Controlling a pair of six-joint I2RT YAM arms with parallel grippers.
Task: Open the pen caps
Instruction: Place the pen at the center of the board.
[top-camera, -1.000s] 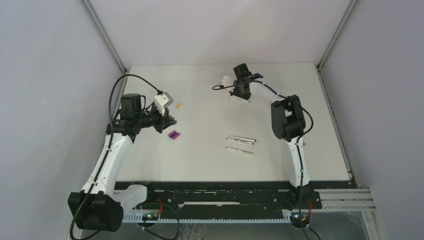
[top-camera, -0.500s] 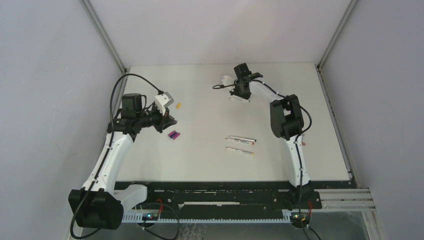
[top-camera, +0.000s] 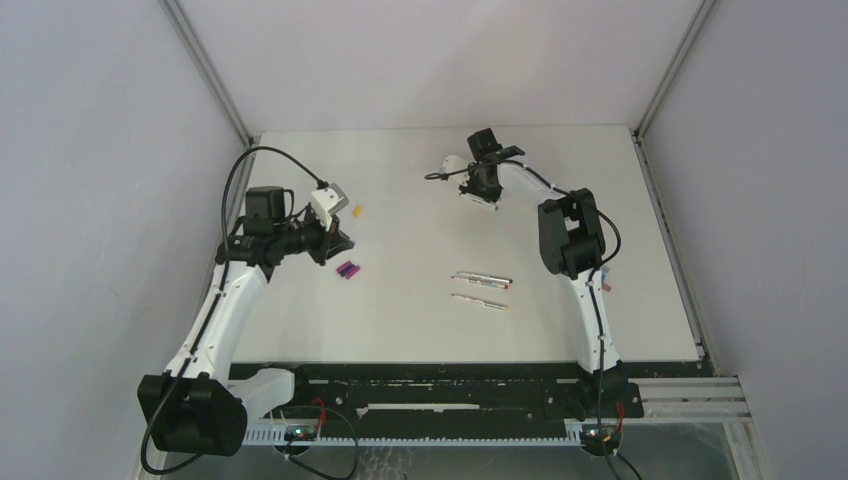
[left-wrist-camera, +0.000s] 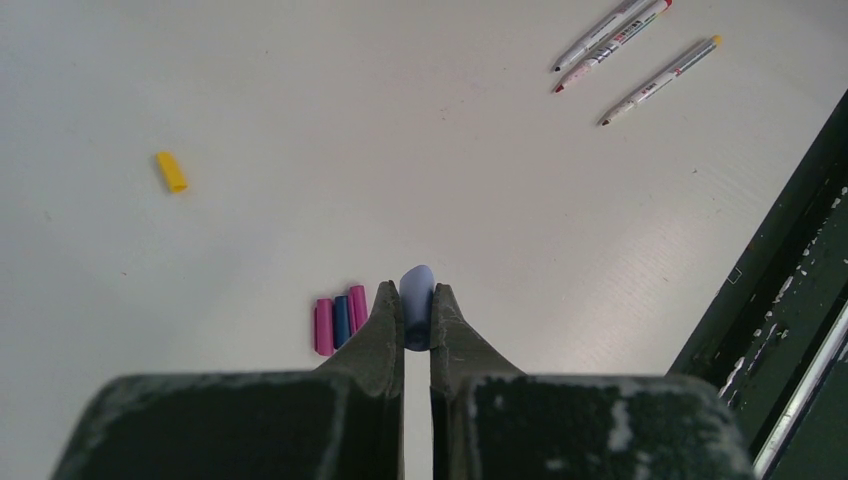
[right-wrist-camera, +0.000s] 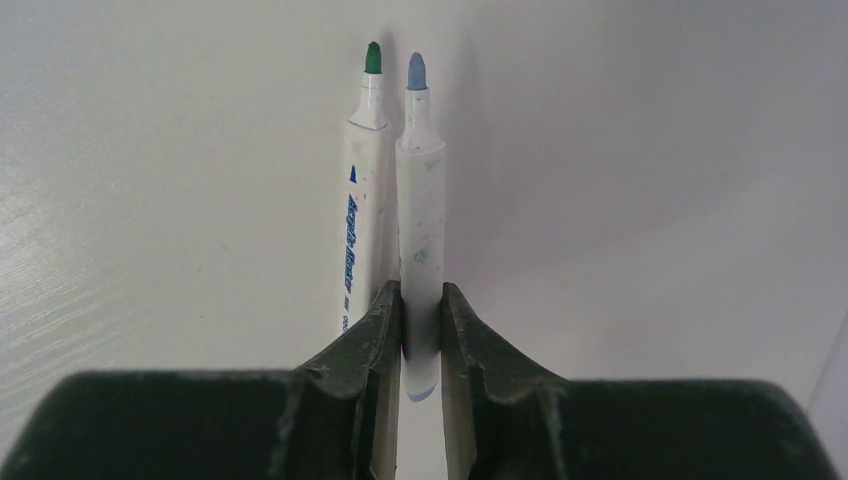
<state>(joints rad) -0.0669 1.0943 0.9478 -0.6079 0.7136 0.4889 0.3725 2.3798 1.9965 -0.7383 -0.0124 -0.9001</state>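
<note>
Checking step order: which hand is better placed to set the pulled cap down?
Left: the left hand pinches the pale blue cap just beside three loose caps; the right hand holds an uncapped pen far away.

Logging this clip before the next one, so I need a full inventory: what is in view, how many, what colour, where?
mid-table pens: three, white barrels, two together and one apart, table centre.
green-tipped pen: one, white, lying beside the blue-tipped one.
blue-tipped pen: one, white, between the right gripper's fingers.
loose caps: three, magenta, blue, magenta, side by side by the left gripper.
yellow cap: one, alone on the table.
pale blue cap: one, pinched in the left gripper.
table: one, white.
left gripper: dark, shut on the pale blue cap.
right gripper: dark, closed around the blue-tipped pen.
</note>
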